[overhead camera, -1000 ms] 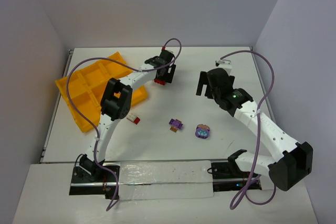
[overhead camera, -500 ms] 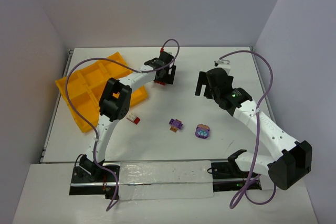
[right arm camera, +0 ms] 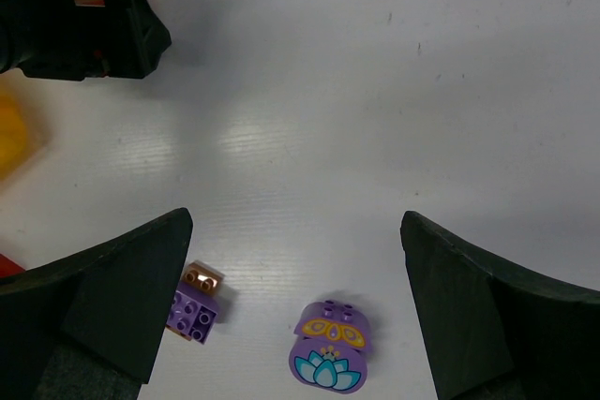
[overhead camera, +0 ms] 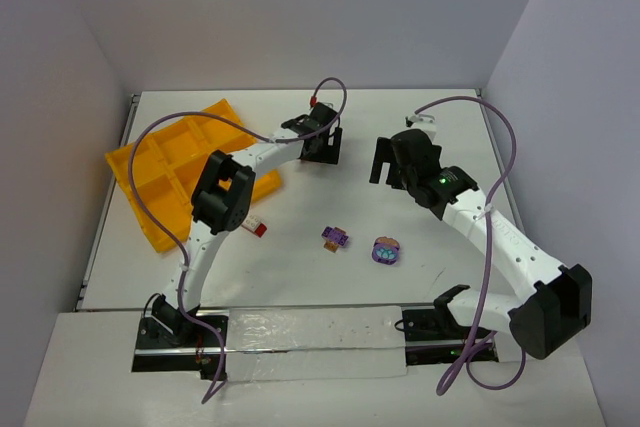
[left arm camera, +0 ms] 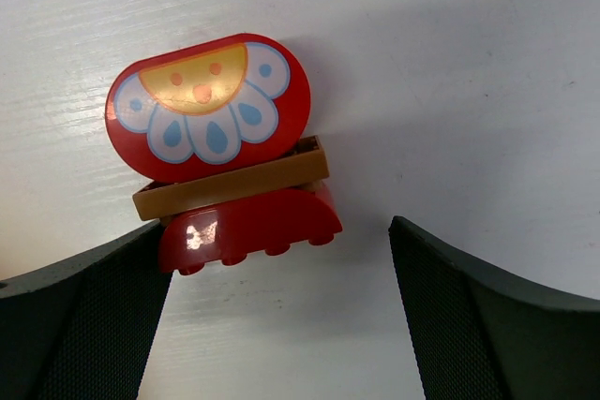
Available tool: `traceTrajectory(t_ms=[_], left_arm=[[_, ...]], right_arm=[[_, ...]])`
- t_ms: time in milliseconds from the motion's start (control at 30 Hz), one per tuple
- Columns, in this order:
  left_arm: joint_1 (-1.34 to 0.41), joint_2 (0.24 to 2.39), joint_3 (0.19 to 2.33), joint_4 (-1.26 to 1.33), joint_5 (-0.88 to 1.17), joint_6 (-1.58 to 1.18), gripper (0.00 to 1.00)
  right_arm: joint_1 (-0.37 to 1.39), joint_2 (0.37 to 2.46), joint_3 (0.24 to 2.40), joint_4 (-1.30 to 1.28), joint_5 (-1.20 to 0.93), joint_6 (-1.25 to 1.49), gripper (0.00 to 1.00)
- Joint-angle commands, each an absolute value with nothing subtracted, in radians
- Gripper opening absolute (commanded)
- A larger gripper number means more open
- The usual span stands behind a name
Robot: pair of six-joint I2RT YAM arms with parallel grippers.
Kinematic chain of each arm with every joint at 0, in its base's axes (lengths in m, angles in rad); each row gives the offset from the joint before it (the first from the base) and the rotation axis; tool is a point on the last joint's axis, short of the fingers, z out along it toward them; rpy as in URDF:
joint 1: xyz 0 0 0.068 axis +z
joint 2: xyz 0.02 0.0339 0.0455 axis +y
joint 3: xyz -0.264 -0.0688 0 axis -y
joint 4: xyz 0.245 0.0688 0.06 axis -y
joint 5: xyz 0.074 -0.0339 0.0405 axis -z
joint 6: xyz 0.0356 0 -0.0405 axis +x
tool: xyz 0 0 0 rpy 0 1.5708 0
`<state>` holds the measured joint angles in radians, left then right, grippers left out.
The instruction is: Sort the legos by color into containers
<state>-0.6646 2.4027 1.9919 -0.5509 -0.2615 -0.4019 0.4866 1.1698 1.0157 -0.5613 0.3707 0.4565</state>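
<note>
From above, the left end effector [overhead camera: 322, 150] hangs just right of the yellow tray [overhead camera: 150, 162], hiding the brick beneath it. A small red-and-white lego [overhead camera: 257, 228] lies near the tray's near edge. A small purple lego [overhead camera: 336, 238] and a round purple lego [overhead camera: 386, 250] lie on the table [overhead camera: 440, 112] further right of the tray. The right end effector [overhead camera: 393, 162] hovers beyond them.

In the left wrist view the fingers [left arm camera: 75, 325] stand spread and empty on either side of a red lego stack [left arm camera: 220, 152]. The stack is probably hard, glossy and light, and could split at its tan layer. The flat sides of the bottom brick look like the safest hold.

In the right wrist view the jaws are wide apart and hold nothing, with both purple legos below.
</note>
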Motion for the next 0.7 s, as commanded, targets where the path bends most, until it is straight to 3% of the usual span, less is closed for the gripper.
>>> traceTrajectory(t_ms=[0,533,667], left_arm=[[-0.68,2.34,1.996,-0.607,-0.238,-0.445,0.99],[-0.673,2.231,2.08,-0.634,-0.337,-0.334,0.99],[-0.635,2.342,2.243,-0.619,-0.32,-0.268,0.99]], right_arm=[[0.492,1.176,1.046,-0.531,0.368,0.476,1.0],[0.494,1.178,1.053,-0.532,0.347,0.468,1.0],[0.493,1.179,1.07,-0.554,0.359,0.461,1.0]])
